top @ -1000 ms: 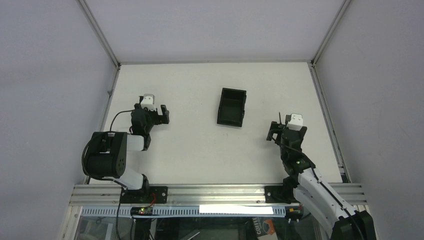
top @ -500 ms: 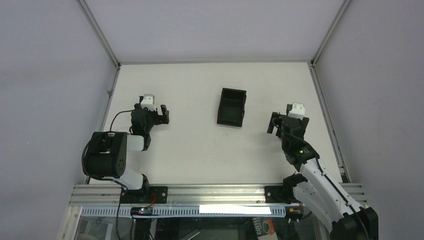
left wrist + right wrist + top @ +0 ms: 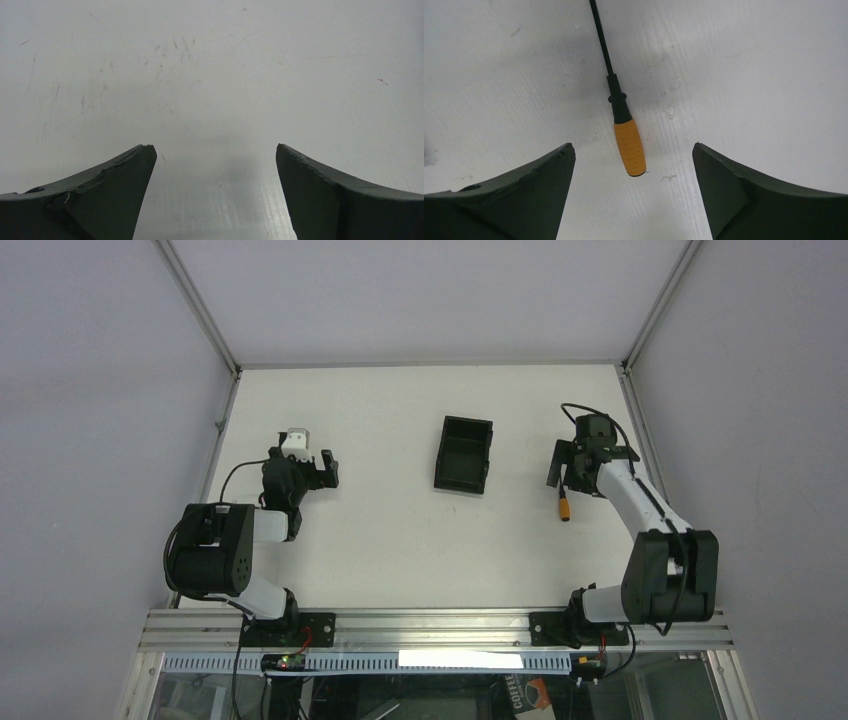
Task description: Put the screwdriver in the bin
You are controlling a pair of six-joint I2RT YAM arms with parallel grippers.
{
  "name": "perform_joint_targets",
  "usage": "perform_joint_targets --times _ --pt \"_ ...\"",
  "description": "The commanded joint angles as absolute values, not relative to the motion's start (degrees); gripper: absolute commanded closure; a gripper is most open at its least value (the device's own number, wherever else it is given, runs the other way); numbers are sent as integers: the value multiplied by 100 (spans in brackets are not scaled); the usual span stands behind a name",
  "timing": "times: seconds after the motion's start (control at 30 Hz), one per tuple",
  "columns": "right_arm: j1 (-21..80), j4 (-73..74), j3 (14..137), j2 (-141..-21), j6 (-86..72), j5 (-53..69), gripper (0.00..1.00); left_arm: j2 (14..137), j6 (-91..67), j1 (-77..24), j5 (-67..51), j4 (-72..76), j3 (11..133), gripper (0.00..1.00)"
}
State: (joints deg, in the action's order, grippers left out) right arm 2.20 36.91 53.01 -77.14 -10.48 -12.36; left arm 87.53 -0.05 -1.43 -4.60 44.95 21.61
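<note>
The screwdriver (image 3: 629,146), with an orange handle and a thin dark shaft, lies flat on the white table. In the top view its handle (image 3: 565,508) shows well right of the middle. My right gripper (image 3: 632,145) is open and hovers above it, with the handle's end between the spread fingers and not touched; it also shows in the top view (image 3: 563,472). The black open-top bin (image 3: 463,454) stands empty to the left of the screwdriver. My left gripper (image 3: 322,470) is open and empty over bare table at the left, also seen in the left wrist view (image 3: 214,146).
Metal frame rails (image 3: 650,460) and grey walls border the white table on the left, right and back. The arm bases sit on the aluminium rail (image 3: 430,625) at the near edge.
</note>
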Motion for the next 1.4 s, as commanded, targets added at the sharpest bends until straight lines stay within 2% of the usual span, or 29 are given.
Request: perform_joint_targets --times 0.0,0.17,0.4,0.47,0.53,0.7,0.83,1.1,1.37 --pt "107 3718 5524 -8387 -920 -713 12 8631 -70 -143 -430 4638 2173 1" --pt "57 3500 5478 -9031 -867 -631 26 8631 -70 -142 -431 4639 2175 1" --pt "58 3314 5439 -9228 -798 -610 71 8631 -70 -145 -430 4634 2176 1" --pt "61 3344 5481 -9138 -739 -659 81 8631 -70 -142 -435 4636 2171 1" --pt "55 3458 5597 -8993 -698 -659 85 8631 -70 -141 -431 4639 2173 1" --pt "56 3990 6138 -8521 -701 -619 88 8631 -70 -142 -430 4634 2174 1" --pt "214 4410 6570 -8250 -729 237 87 8629 -70 -145 -431 4635 2177 1" --pt "1840 4627 7559 -8259 -1293 247 85 8628 -70 -147 -431 4637 2174 1" --pt "2895 3983 8355 -9237 -1781 50 85 8631 -70 -143 -431 4633 2180 1"
